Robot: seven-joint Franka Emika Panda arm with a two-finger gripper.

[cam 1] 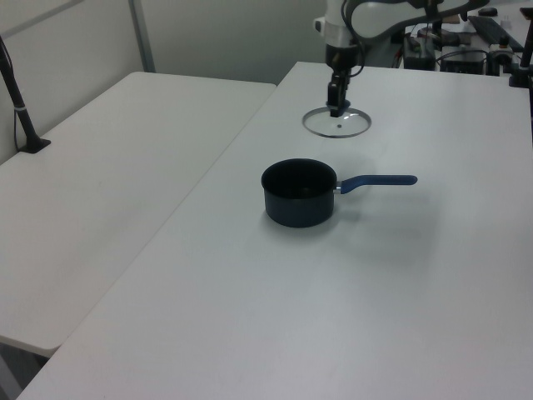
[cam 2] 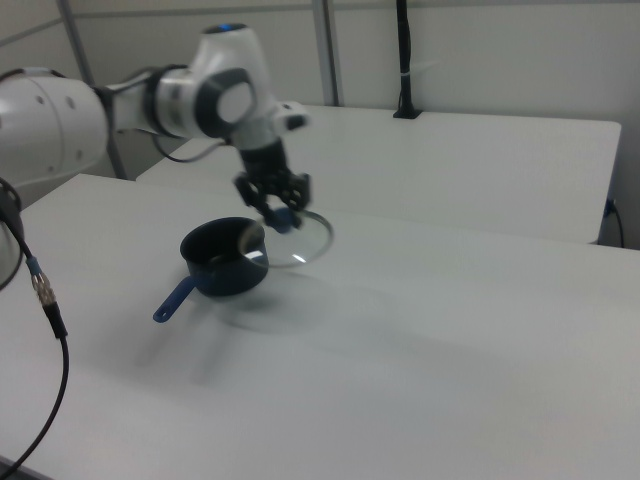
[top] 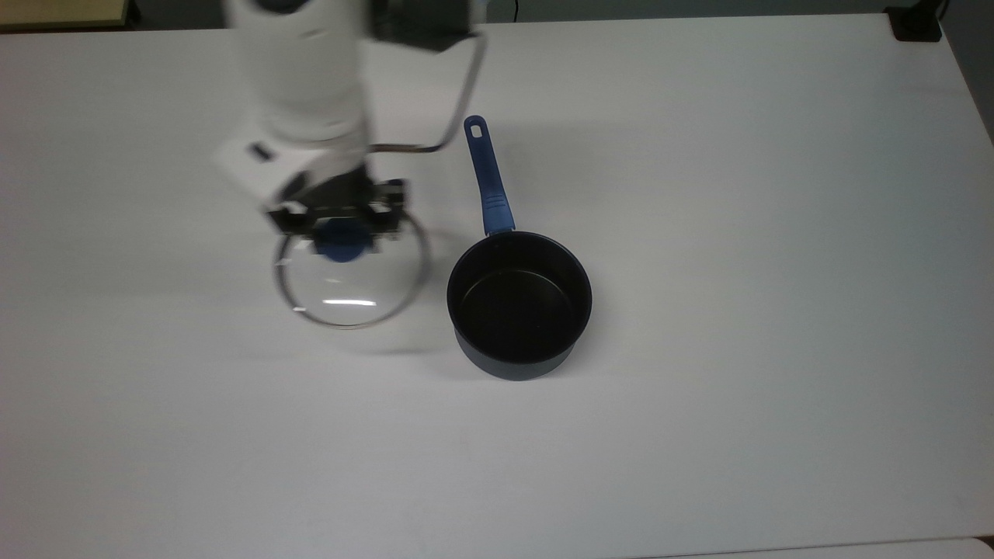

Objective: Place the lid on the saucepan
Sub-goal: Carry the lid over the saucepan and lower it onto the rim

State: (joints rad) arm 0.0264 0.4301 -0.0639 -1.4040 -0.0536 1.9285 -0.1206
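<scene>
The lid [top: 351,283], a clear glass disc with a steel rim and a blue knob [top: 340,241], hangs in the air above the white table [top: 738,272]. My gripper [top: 339,233] is shut on the knob from above. In the left view the lid [cam 1: 336,123] floats well above the table, held by the gripper [cam 1: 336,107]. The right view shows the lid [cam 2: 300,240] under the gripper [cam 2: 280,218], raised beside the saucepan. The dark navy saucepan [top: 519,304] stands uncovered to the top view's right of the lid, with its long blue handle [top: 486,175] pointing to the top view's top; it also appears as the saucepan [cam 1: 300,192] and the saucepan [cam 2: 222,258].
A second white table [cam 1: 100,183] adjoins on the left view's left. A black post [cam 1: 17,96] stands clamped at its far edge. A dark cable [top: 450,109] loops from the wrist near the pan handle.
</scene>
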